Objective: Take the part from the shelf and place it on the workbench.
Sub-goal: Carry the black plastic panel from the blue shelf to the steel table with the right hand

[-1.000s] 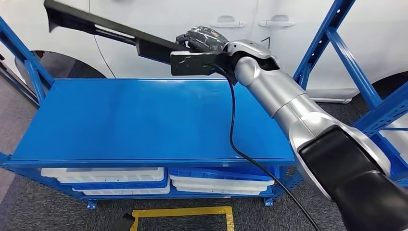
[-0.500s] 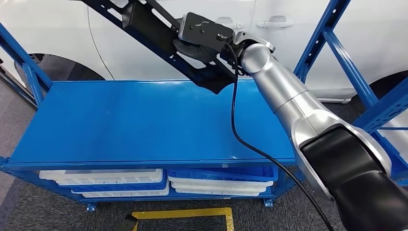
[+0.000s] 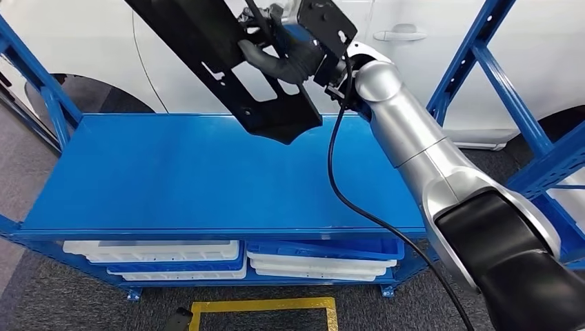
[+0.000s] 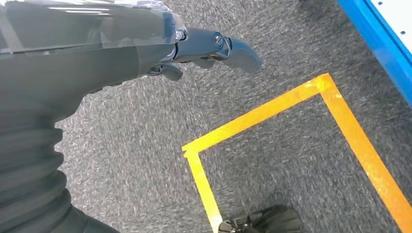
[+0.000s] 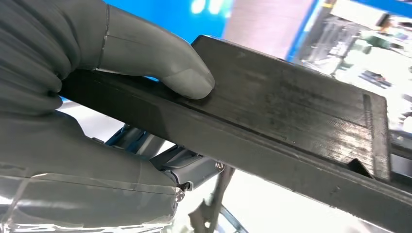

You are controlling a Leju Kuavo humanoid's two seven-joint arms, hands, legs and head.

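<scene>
A long black plastic part (image 3: 227, 62) with cut-outs is held up over the back of the blue shelf top (image 3: 172, 179), slanting from the upper left down to its wide end near the middle. My right hand (image 3: 286, 55) grips it near that wide end. In the right wrist view the thumb (image 5: 160, 63) presses on the black part (image 5: 291, 131) and the other fingers wrap under it. My left hand (image 4: 209, 48) hangs over grey carpet with its fingers apart and nothing in it.
A white car (image 3: 414, 41) stands behind the shelf. Blue uprights (image 3: 483, 62) rise at both ends. White trays (image 3: 152, 252) lie on the lower level. A black cable (image 3: 338, 186) hangs from my right wrist across the shelf top. Yellow floor tape (image 3: 262, 307) marks a box.
My right hand has turned and lifted the part. It went from lying nearly flat and edge-on to tilted steeply, with its broad face toward the camera.
</scene>
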